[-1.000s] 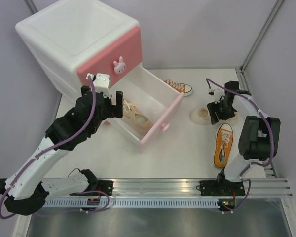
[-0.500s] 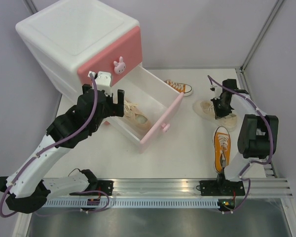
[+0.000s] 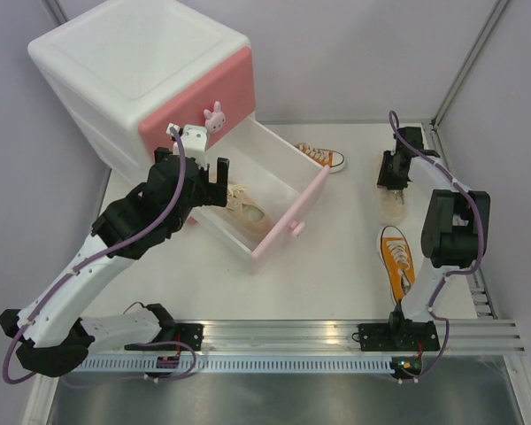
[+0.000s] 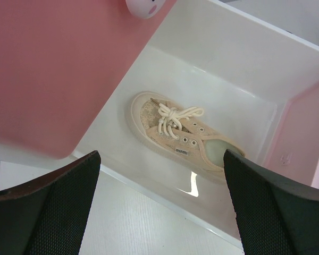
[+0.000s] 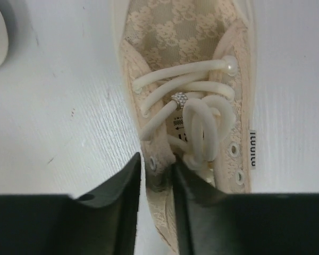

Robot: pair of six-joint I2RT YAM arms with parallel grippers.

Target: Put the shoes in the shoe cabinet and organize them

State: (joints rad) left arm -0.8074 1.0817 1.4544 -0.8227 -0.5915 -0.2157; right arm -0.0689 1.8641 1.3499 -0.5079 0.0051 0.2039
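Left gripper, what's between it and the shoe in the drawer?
Nothing. In the left wrist view the open left gripper hangs above the cream shoe in the drawer, with only bare drawer floor around the shoe.

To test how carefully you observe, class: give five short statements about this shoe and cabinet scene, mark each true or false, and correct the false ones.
1. The lower drawer of the shoe cabinet stands pulled open. True.
2. Two shoes lie in the drawer. False: only one cream shoe lies in it.
3. The right jaws pinch the side of a second cream shoe out on the table. True.
4. The left jaws hold an orange shoe. False: they are wide open and empty, above the drawer.
5. One orange shoe lies behind the drawer, another orange shoe beside the right arm, both on the table. True.
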